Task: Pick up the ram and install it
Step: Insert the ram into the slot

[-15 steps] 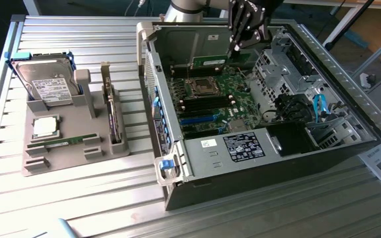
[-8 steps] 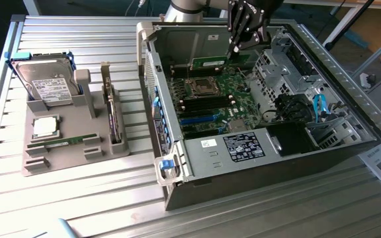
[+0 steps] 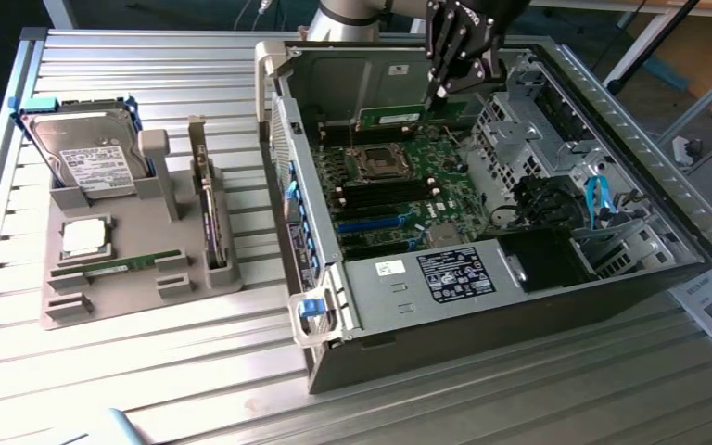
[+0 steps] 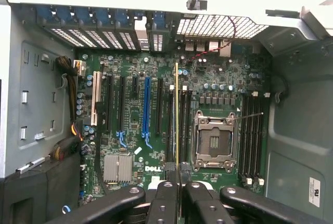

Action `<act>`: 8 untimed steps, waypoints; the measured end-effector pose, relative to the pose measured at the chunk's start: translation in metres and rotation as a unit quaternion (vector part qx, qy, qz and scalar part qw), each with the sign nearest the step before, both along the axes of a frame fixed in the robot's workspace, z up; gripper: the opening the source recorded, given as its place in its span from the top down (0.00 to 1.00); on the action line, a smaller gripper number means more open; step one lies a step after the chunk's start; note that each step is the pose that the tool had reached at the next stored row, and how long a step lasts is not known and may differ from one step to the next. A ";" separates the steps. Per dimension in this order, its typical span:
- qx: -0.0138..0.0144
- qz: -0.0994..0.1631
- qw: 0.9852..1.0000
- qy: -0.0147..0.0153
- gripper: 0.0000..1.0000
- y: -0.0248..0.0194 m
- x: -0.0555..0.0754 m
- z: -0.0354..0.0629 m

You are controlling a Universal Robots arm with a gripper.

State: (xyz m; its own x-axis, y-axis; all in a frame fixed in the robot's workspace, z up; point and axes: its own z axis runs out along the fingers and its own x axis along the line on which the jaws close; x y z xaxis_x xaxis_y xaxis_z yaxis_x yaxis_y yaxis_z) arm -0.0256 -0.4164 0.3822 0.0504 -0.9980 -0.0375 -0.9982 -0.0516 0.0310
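Gripper [image 3: 440,91], black and two-fingered, reaches down into the open grey metal computer case [image 3: 369,311] from above its far wall. Jaws nearly closed, clamped on the ram [image 3: 393,117], a thin, narrow green circuit-board stick held on edge.

Wrist view: gripper [image 4: 177,177], black fingers [image 4: 167,185] pinching one end of the ram [image 4: 177,114]. The stick shows edge-on as a thin yellow-green line running out over the green motherboard [image 4: 223,78]. It lines up with the black memory slots [image 4: 183,120] just beside the square metal processor socket [image 4: 213,140], between that socket and the long blue expansion slot [image 4: 145,109]. Cannot tell whether its lower edge touches a slot or hangs just above one. Another bank of black memory slots [image 4: 250,130] sits on the socket's other side.

Case lies on its side on the slatted metal table [image 3: 146,65], interior facing up. At the exterior view's left of the case sits a grey moulded parts tray [image 3: 127,292]. It carries:
- a silver hard drive [image 3: 90,162] in a blue-edged bracket
- a square silver processor chip [image 3: 84,236]
- a second green memory stick [image 3: 121,266], standing on edge
- a dark expansion card [image 3: 211,222], standing on edge

All of these are well apart from the gripper.
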 end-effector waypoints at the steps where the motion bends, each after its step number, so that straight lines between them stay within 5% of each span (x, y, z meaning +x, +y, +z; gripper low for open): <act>1: 0.000 0.000 1.000 0.000 0.88 0.0000 0.000 0.0000; 8: 0.000 0.000 1.000 0.000 0.88 0.0002 0.009 0.0000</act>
